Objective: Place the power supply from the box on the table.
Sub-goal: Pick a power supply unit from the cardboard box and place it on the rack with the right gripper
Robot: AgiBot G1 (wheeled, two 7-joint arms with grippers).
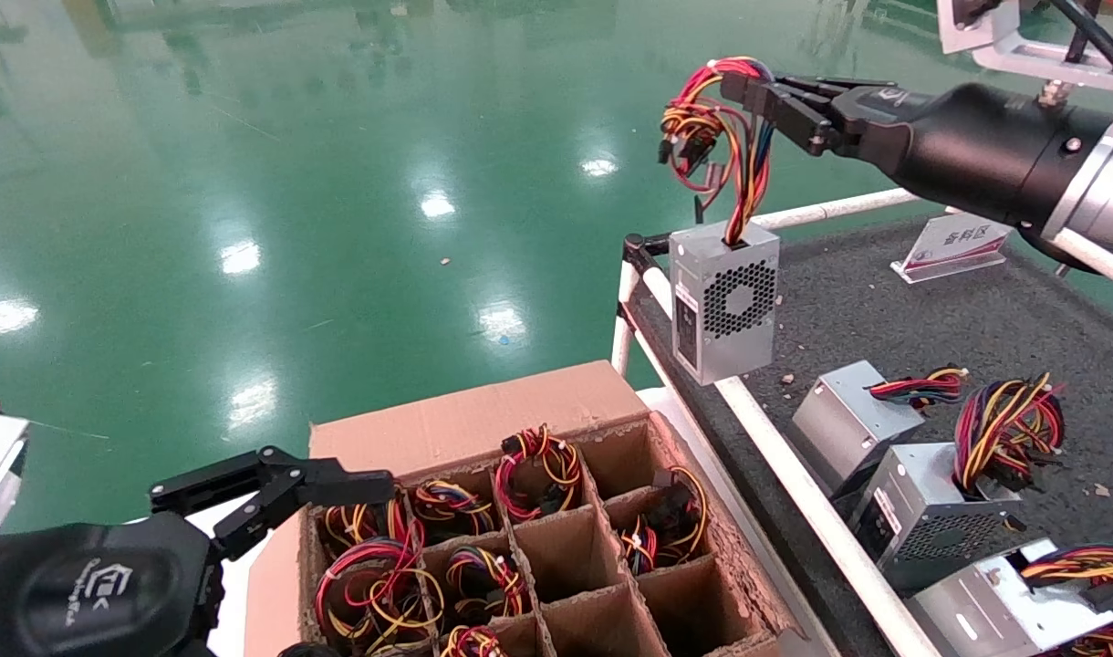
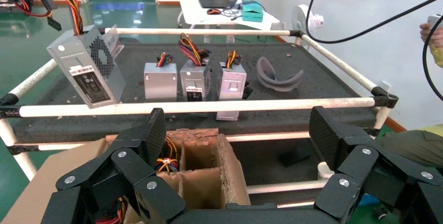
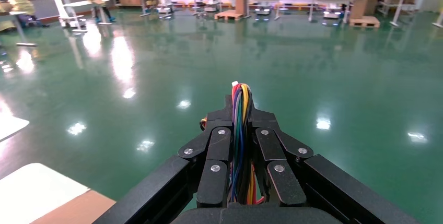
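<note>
A silver power supply (image 1: 723, 301) with a round fan grille hangs in the air over the table's far-left corner, dangling from its coloured wire bundle (image 1: 721, 123). My right gripper (image 1: 739, 87) is shut on that bundle, and the wires (image 3: 241, 130) run between its fingers. The same power supply (image 2: 86, 67) shows tilted in the left wrist view. The brown cardboard box (image 1: 538, 538) with divider cells sits below, several cells holding wire bundles. My left gripper (image 1: 338, 482) is open at the box's near-left edge, holding nothing. The table (image 1: 885, 310) has a dark felt top.
Three more power supplies (image 1: 921, 511) lie on the table's near right, seen in a row (image 2: 196, 80) from the left wrist. A white pipe rail (image 1: 794, 474) separates box and table. A sign stand (image 1: 953, 246) and a grey curved object (image 2: 279, 75) rest on the felt.
</note>
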